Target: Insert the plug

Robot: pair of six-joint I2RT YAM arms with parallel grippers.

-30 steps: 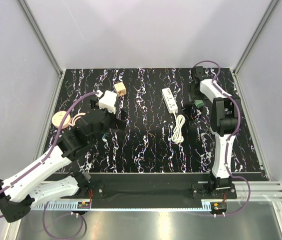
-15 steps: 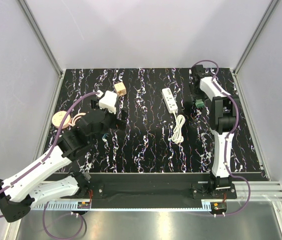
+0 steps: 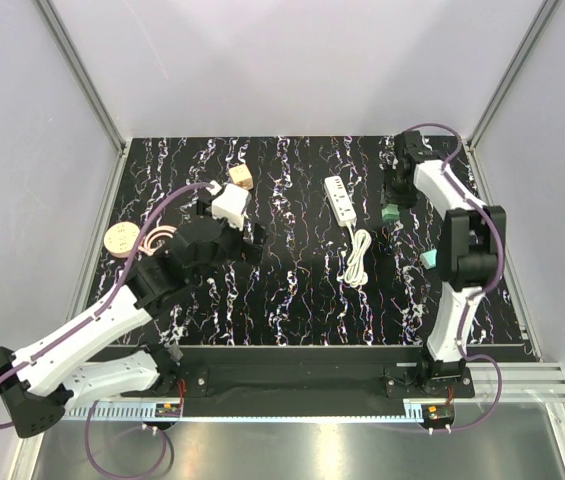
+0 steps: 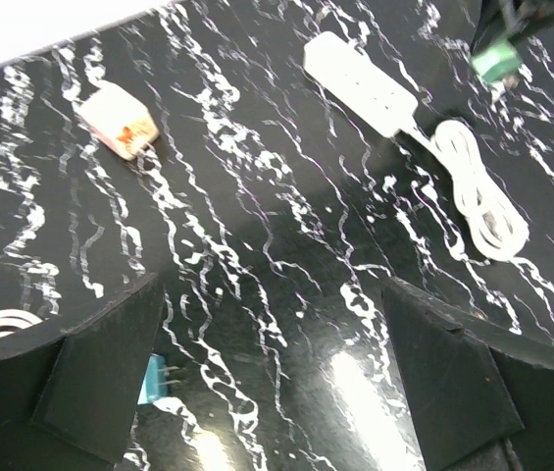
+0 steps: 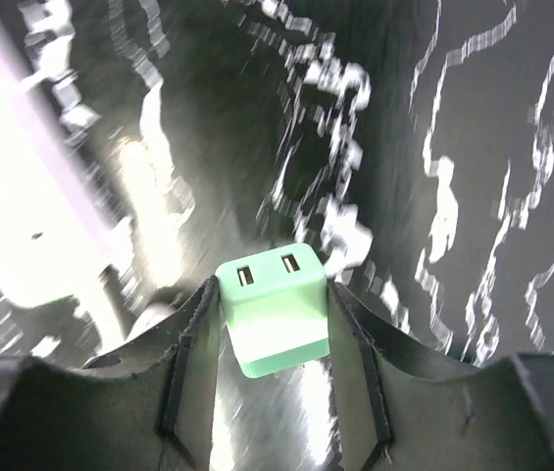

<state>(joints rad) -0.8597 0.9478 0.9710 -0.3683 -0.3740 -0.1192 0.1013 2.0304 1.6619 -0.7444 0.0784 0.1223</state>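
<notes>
My right gripper point(image 5: 275, 294) pinches the plug point(image 5: 273, 316) at lower centre; I should keep it square and ease it onto the strip point(image 3: 339, 198).

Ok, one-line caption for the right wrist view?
Right gripper holds the light-green plug over the black marbled table.

plug point(image 5: 274, 309): flanks covered by fingers point(image 5: 193, 363) of right hand point(image 5: 274, 294) | counter point(image 5: 473, 147): smeared, right wrist view | teal pronged piece point(image 4: 158, 381): half behind left hand point(image 4: 275, 294) finger point(image 4: 110, 373)
</notes>
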